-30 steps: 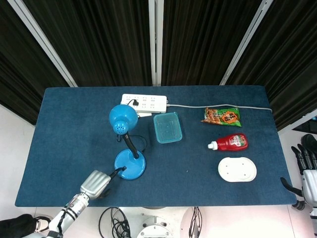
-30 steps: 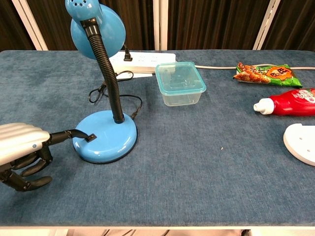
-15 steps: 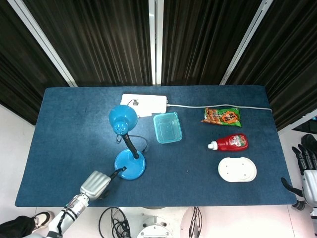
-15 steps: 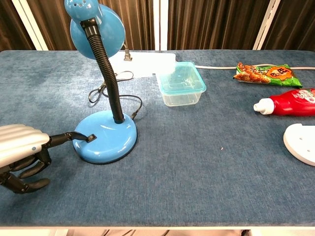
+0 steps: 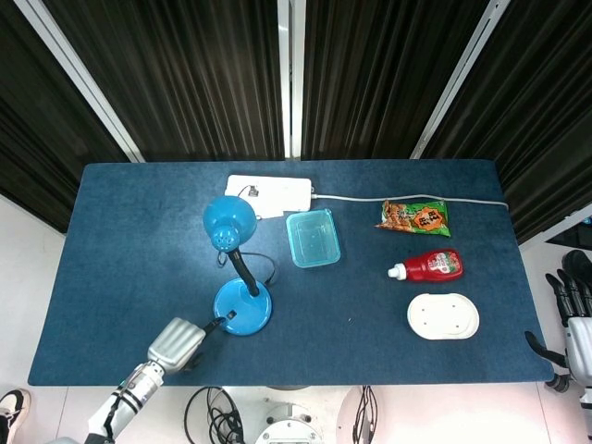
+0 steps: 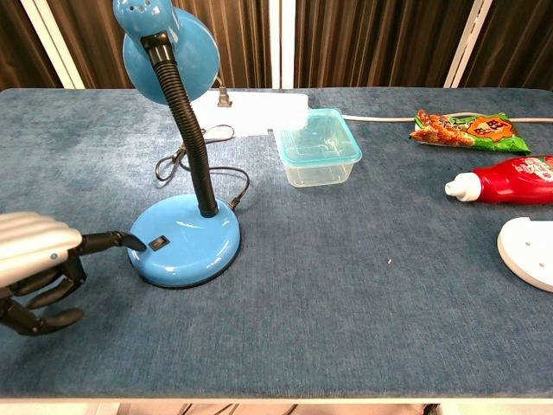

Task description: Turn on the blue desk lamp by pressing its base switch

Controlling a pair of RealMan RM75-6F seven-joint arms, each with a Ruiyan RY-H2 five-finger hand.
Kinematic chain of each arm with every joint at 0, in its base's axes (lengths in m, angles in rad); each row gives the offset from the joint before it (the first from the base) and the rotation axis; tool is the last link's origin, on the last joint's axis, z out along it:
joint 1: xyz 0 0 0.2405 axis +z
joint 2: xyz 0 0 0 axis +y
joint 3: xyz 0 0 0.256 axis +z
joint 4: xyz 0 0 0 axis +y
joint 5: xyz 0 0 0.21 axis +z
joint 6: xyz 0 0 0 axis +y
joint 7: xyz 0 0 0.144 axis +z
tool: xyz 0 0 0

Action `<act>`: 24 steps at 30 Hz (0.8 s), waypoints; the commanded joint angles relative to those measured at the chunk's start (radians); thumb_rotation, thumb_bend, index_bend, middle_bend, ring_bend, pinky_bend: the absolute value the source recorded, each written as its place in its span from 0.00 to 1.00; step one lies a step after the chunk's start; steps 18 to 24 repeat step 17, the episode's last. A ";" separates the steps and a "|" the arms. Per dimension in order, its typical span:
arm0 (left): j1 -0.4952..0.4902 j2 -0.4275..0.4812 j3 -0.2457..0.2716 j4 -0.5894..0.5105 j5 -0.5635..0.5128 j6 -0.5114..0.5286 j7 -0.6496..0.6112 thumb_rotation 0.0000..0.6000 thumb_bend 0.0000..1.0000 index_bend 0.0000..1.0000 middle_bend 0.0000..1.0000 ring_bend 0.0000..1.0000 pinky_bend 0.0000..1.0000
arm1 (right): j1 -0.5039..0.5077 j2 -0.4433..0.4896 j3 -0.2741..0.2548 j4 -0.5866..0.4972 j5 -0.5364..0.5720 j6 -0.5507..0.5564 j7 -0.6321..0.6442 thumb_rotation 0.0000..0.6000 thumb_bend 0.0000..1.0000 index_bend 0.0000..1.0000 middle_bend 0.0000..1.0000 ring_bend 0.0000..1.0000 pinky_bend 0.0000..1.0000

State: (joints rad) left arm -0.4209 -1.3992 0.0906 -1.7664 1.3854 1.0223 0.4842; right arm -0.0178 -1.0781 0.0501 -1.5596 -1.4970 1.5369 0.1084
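Observation:
The blue desk lamp (image 5: 242, 308) stands front left on the blue table; its round base (image 6: 186, 251) carries a small black switch (image 6: 156, 245). Its shade (image 6: 168, 39) faces the back, and the power strip (image 6: 255, 111) behind it is washed in bright light. My left hand (image 6: 34, 259) lies left of the base, one finger stretched out with its tip at the base's rim just left of the switch, the others curled under, holding nothing. My right hand (image 5: 573, 319) hangs off the table's right edge with fingers apart and empty.
A clear lidded box (image 6: 316, 147) sits behind the lamp on the right. A snack packet (image 6: 471, 128), a red sauce bottle (image 6: 501, 181) and a white dish (image 6: 529, 251) lie at the right. The lamp's black cord (image 6: 186, 160) loops behind the base.
The power strip went from plainly shaded to brightly lit after the first frames. My left fingertip has since slid left off the switch to the base's rim.

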 commanded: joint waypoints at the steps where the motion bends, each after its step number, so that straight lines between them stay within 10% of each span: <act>1: 0.033 0.039 -0.010 -0.035 0.039 0.092 -0.016 1.00 0.38 0.17 0.80 0.78 0.70 | -0.002 0.001 0.001 0.000 -0.001 0.004 0.003 1.00 0.16 0.00 0.00 0.00 0.00; 9: 0.176 0.101 -0.064 0.009 0.133 0.435 -0.171 1.00 0.29 0.16 0.64 0.62 0.62 | -0.006 0.008 0.001 0.001 -0.007 0.013 0.015 1.00 0.17 0.00 0.00 0.00 0.00; 14: 0.233 0.112 -0.109 0.052 0.073 0.522 -0.214 1.00 0.01 0.01 0.02 0.00 0.10 | -0.005 0.005 0.002 0.000 -0.013 0.019 0.006 1.00 0.17 0.00 0.00 0.00 0.00; 24: 0.250 0.108 -0.120 0.096 0.070 0.541 -0.266 1.00 0.00 0.00 0.00 0.00 0.01 | -0.004 0.002 0.004 -0.007 -0.020 0.026 -0.010 1.00 0.17 0.00 0.00 0.00 0.00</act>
